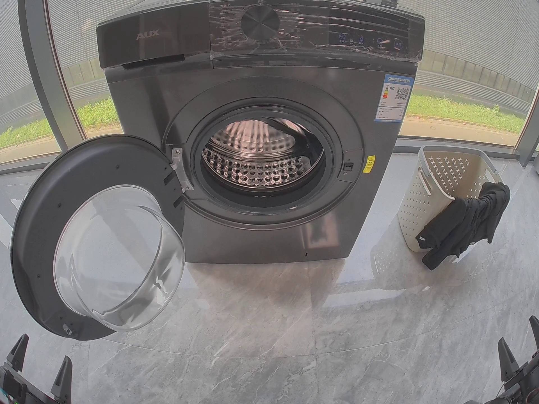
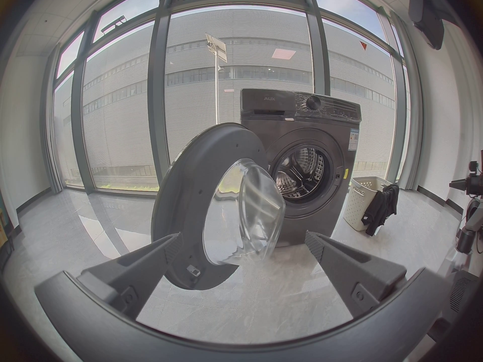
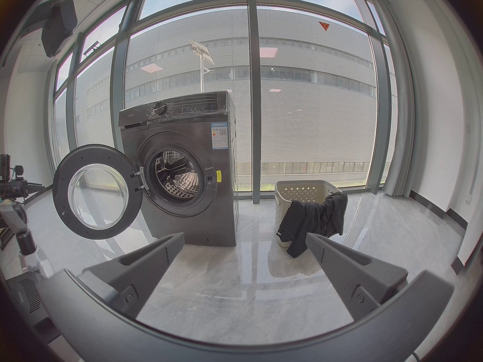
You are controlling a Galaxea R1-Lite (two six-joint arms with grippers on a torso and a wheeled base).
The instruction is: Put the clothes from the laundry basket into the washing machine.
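Head view: clothes [image 1: 465,224] beyond claw [image 1: 517,332] (R)

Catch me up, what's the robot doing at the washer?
Nothing is being handled yet. The washing machine stands with its door swung open, and the drum looks empty. A black garment hangs over the rim of the laundry basket on the robot's right. The left tool and right tool are open and empty, well short of both.
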